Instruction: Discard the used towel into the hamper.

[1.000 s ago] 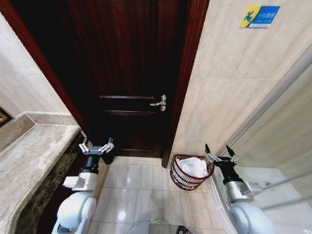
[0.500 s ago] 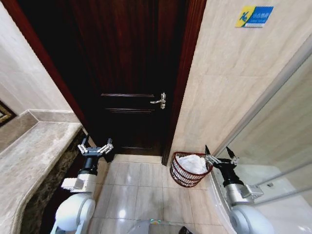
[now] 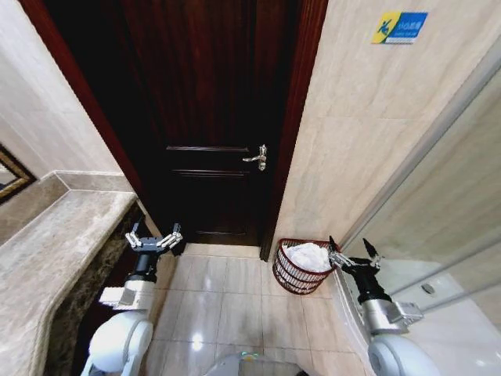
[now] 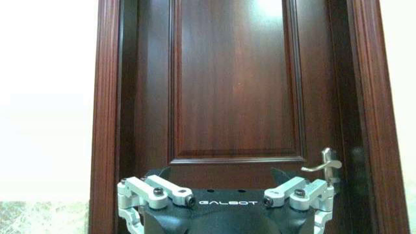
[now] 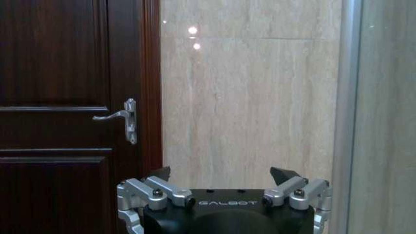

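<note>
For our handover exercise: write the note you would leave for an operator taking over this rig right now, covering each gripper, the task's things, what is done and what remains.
Left gripper: open, holding nothing, raised beside the grey marble counter.
Right gripper: open, holding nothing, raised just right of the hamper.
Dark reddish-brown round wire hamper: on the tiled floor by the dark wooden door, against the beige wall.
White crumpled towel: lying inside the hamper.
Done: towel discarded.
Left: nothing visible on the towel itself.

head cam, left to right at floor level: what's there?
Marble counter → left gripper → hamper with white towel → right gripper → glass partition.
</note>
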Robot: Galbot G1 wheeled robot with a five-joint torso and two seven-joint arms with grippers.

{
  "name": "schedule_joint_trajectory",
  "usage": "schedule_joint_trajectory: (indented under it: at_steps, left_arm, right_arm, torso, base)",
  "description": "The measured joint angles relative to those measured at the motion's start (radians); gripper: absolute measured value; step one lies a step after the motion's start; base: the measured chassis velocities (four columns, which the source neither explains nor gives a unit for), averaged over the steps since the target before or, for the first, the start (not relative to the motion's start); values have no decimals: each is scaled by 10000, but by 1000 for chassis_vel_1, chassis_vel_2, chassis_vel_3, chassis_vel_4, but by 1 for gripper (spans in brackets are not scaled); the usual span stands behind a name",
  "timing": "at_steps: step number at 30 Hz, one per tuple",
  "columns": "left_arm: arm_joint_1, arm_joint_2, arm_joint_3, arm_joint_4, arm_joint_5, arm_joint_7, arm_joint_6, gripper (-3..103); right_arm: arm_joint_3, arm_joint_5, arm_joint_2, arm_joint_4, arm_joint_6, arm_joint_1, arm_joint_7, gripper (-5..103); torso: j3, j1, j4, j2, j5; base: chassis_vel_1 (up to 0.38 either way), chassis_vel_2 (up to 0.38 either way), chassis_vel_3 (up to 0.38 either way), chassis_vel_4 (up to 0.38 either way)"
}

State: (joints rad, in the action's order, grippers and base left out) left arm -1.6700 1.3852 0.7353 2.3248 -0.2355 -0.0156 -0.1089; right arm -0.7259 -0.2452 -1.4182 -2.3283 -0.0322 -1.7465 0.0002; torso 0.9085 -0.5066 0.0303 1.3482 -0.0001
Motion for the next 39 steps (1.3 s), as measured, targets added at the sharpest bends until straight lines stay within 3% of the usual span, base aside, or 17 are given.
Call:
schedule_joint_trajectory:
  at_steps: [39]
  left_arm:
    - [18, 73, -3, 17, -58, 30, -61, 100]
  right_arm:
    - [-78, -22, 30, 98, 199, -99, -15, 100]
  torso:
    - [-6, 5, 0, -11, 0]
  base:
    - [90, -86, -87, 90]
